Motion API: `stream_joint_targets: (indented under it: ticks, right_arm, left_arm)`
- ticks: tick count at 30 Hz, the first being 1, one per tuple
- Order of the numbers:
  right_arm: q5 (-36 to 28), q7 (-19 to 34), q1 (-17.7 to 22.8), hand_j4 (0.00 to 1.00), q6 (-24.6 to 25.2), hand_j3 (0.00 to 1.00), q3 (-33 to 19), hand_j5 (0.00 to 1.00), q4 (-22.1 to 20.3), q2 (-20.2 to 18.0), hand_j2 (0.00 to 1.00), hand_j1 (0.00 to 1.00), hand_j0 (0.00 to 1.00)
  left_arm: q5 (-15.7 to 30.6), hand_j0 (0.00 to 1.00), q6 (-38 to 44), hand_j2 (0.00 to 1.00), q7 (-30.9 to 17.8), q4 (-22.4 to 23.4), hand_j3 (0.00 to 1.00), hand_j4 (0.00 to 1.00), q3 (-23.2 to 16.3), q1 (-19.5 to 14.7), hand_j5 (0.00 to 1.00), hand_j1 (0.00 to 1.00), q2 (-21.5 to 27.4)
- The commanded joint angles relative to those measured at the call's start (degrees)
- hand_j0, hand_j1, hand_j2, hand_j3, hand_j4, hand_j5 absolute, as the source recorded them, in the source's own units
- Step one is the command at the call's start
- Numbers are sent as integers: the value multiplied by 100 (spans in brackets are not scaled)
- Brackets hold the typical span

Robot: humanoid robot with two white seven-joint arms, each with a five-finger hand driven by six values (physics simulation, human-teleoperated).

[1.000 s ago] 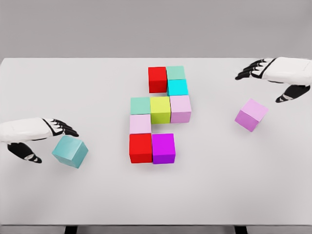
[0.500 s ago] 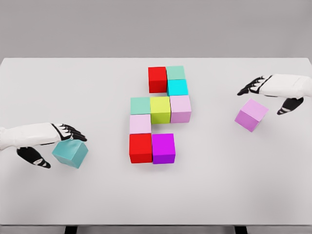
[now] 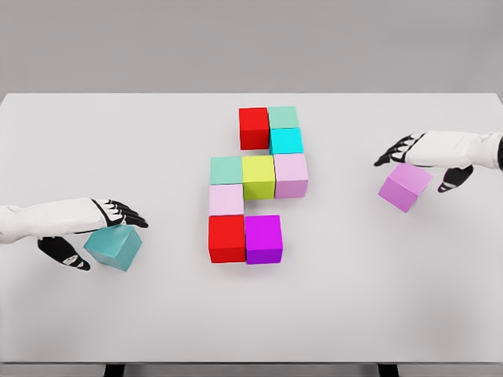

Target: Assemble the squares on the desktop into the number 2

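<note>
I am looking down at the desk [image 3: 94, 314], a white top carrying everything in view. At its middle, toward the far edge, I am seeing nine cubes packed face to face: a red cube [image 3: 254, 127] and a green cube [image 3: 283, 117] in the far row, a cyan cube [image 3: 286, 140] just nearer, then a mint cube [image 3: 226, 170], a yellow cube [image 3: 258, 176] and a pale pink cube [image 3: 291, 174] across the middle, a light pink cube [image 3: 226, 199] below the mint one, and a second red cube [image 3: 227, 237] touching a purple cube [image 3: 263, 238] in the near row.

Two cubes are lying well apart from that group. A teal cube [image 3: 114, 246] is sitting near the left edge, turned askew to the desk's sides. The left hand [image 3: 78, 228] is arching over it, fingers on its far side and thumb on the near-left, spread around it; I cannot tell whether contact is made.

A violet cube [image 3: 405, 186] is lying toward the right edge, likewise askew. The right hand [image 3: 432, 157] is hovering over it, fingers wide, thumb past its right side, holding nothing that I can confirm.

I am judging that each cube lies directly under its own hand, with the assembled group inward from both.
</note>
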Motion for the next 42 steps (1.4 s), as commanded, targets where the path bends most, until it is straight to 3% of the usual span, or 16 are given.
stream_joint_targets:
  ticks: [1, 20, 30, 38, 42]
  right_arm:
    - [39, -2, 0, 100, 14, 100, 25, 100, 0, 18, 100, 100, 100]
    - [549, -2, 0, 100, 14, 100, 87, 100, 9, 211, 100, 100, 100]
    - [769, -2, 0, 100, 14, 100, 175, 100, 62, 290, 100, 100, 100]
    - [795, -2, 0, 100, 14, 100, 166, 100, 150, 299, 100, 100, 100]
    - [786, -2, 0, 81, 14, 81, 149, 81, 150, 299, 81, 81, 81]
  left_arm:
    - [31, 99, 9, 99, 2, 94, 99, 99, 5, 0, 99, 99, -49]
    - [-127, 98, 9, 98, 2, 455, 98, 98, -4, -9, 98, 98, -251]
    - [-118, 68, 9, 68, -7, 437, 68, 68, -13, 0, 68, 68, -260]
    - [-4, 55, 9, 55, 2, 464, 55, 55, -4, -9, 55, 55, -312]
    - [102, 47, 9, 47, 2, 481, 47, 47, 5, -97, 47, 47, -400]
